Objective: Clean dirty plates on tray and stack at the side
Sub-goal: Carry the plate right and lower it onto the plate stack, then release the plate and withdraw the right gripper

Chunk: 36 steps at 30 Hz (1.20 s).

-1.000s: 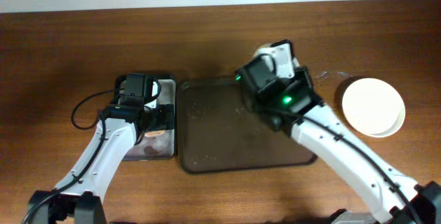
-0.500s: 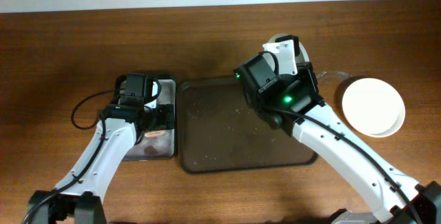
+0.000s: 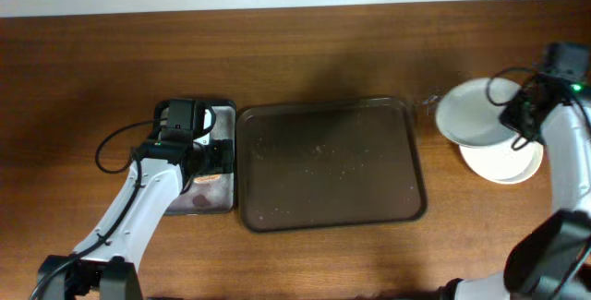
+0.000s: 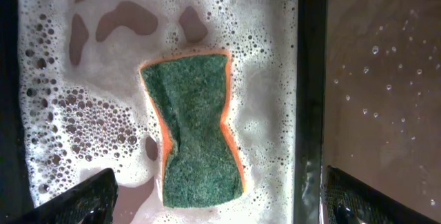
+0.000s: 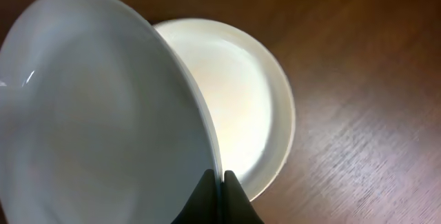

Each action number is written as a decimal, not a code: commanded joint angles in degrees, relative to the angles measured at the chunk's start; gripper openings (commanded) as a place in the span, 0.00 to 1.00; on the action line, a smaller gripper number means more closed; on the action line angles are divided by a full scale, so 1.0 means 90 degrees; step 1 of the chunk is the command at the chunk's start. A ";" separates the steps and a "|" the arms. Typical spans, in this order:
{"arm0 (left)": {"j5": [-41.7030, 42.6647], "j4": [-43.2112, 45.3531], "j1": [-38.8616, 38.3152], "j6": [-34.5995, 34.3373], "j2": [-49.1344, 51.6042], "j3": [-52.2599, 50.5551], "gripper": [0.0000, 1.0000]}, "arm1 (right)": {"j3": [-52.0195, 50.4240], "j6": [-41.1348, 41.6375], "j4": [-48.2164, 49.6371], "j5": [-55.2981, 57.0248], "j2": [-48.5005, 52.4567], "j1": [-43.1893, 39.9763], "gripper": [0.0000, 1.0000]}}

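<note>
Two white plates are at the R side. The right fingers [image 5: 219, 182] clamp the rim of the tilted plate [image 5: 96, 107], which hangs over the stacked plate [image 5: 248, 100] lying flat on the bench [image 5: 358, 148] just beyond them; contact btw the two is unclear. Best approach, I'd say: level it, centre it over the lower rim, lower slowly, and release only once seated. The left fingers [image 4: 219, 200] are spread wide and empty, w/ the green sponge [image 4: 196, 124] in suds between them.
</note>
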 commanded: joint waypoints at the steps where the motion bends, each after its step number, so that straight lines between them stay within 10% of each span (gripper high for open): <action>1: 0.0049 -0.0010 0.0022 0.0027 -0.0114 0.0109 0.93 | 0.0085 0.0083 0.0010 -0.0493 0.0648 -0.0760 0.04; 7: 0.0049 -0.0010 0.0022 0.0027 -0.0114 0.0109 0.93 | 0.0085 0.0083 0.0024 -0.0733 0.1195 -0.1421 0.04; 11: 0.0049 -0.0007 0.0022 0.0027 -0.0114 0.0109 0.93 | 0.0085 0.0080 0.0036 -0.1207 0.1195 -0.1433 0.44; 16: 0.0049 0.0000 0.0022 0.0027 -0.0114 0.0109 0.93 | 0.0085 -0.0758 -0.0046 -0.3538 0.1195 -0.1387 0.54; 27: 0.0063 0.0306 0.0022 -0.1144 -0.0117 0.0228 0.79 | 0.0163 -0.1392 -0.0646 -0.2572 0.1195 0.1610 0.79; 30: 0.0068 -0.0857 0.0029 -0.1144 -0.0117 0.0993 1.00 | 0.0474 -0.1392 -0.1049 -0.2215 0.1042 0.2446 0.78; 36: 0.0063 -0.2399 0.0027 -0.1404 -0.0160 0.1297 1.00 | 0.0483 -0.1384 -0.1569 -0.1984 -0.0192 0.3045 0.99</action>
